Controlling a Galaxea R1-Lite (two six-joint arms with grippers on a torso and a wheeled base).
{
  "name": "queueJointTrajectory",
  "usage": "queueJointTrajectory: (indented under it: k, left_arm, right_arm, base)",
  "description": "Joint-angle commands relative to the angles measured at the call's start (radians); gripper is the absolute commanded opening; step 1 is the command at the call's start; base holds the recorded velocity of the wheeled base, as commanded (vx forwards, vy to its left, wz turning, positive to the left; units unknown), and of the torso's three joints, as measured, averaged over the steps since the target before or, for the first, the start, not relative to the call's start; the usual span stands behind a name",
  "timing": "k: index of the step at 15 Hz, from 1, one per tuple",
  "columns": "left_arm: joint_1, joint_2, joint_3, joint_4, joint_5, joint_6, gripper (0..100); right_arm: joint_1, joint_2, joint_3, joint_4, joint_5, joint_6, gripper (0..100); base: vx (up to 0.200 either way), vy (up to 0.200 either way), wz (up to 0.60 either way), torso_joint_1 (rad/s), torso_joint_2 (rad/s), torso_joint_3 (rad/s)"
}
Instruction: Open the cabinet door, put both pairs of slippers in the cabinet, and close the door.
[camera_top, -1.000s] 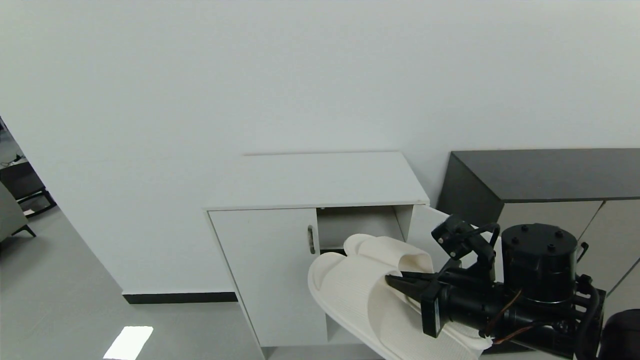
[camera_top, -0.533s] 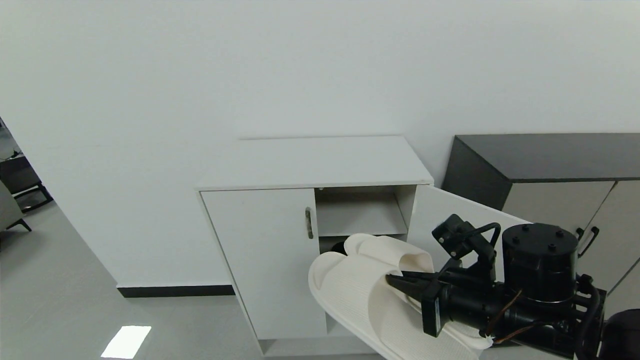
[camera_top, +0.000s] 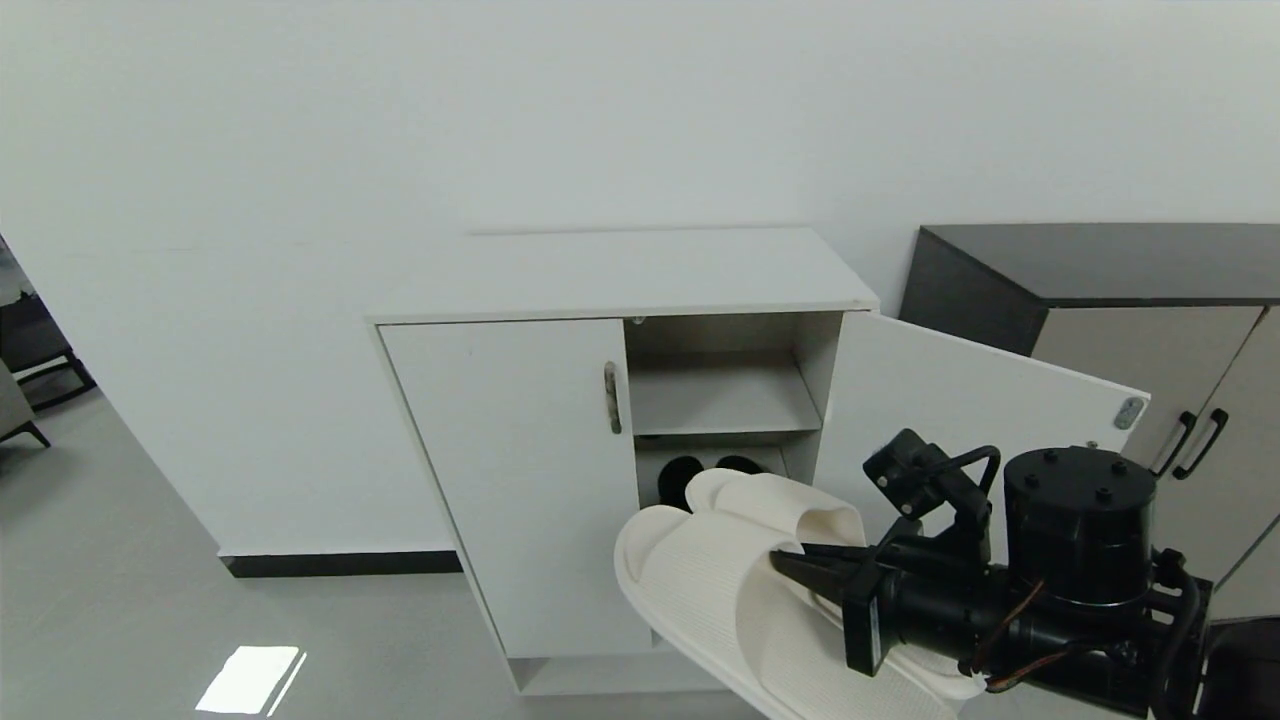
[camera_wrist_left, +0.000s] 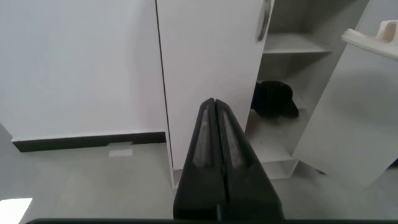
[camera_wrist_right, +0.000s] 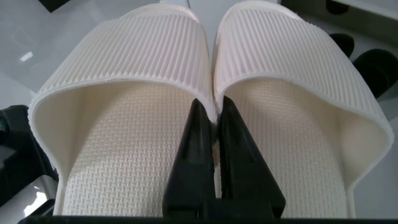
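A white cabinet (camera_top: 620, 270) stands against the wall, its left door (camera_top: 510, 470) closed and its right door (camera_top: 950, 400) swung open. On the lower shelf inside lies a pair of black slippers (camera_top: 700, 475), which also appear in the left wrist view (camera_wrist_left: 273, 99). My right gripper (camera_top: 790, 565) is shut on a pair of white slippers (camera_top: 720, 580), pinching their two inner edges together (camera_wrist_right: 211, 93), just in front of the opening. My left gripper (camera_wrist_left: 214, 106) is shut and holds nothing, low in front of the cabinet.
A dark sideboard (camera_top: 1100, 260) with handled doors stands right of the cabinet, close behind the open door. A chair (camera_top: 20, 400) sits far off at the left. Bare grey floor (camera_top: 150, 620) lies left of the cabinet.
The head view has shifted, so the cabinet sits higher in the picture and its inside and open door show more fully. The right gripper holds the white slippers as before.
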Motion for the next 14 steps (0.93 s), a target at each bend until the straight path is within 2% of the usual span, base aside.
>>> queueJointTrajectory:
  k: [1, 11, 14]
  left_arm:
    - [0.000, 0.001, 0.000, 0.000, 0.001, -0.001, 0]
    - [0.000, 0.001, 0.000, 0.000, 0.001, -0.004, 0]
    - [0.000, 0.001, 0.000, 0.000, 0.002, -0.006, 0]
  right_arm:
    - [0.000, 0.002, 0.000, 0.000, 0.000, 0.000, 0]
    - [0.002, 0.004, 0.016, -0.017, 0.001, 0.000, 0]
    - [0.002, 0.007, 0.030, -0.059, 0.023, 0.000, 0]
  base:
    - [0.000, 0.000, 0.00, -0.217, 0.51, 0.290]
    - [0.000, 0.000, 0.00, -0.182, 0.48, 0.287]
    - [0.000, 0.000, 0.00, -0.141, 0.45, 0.307]
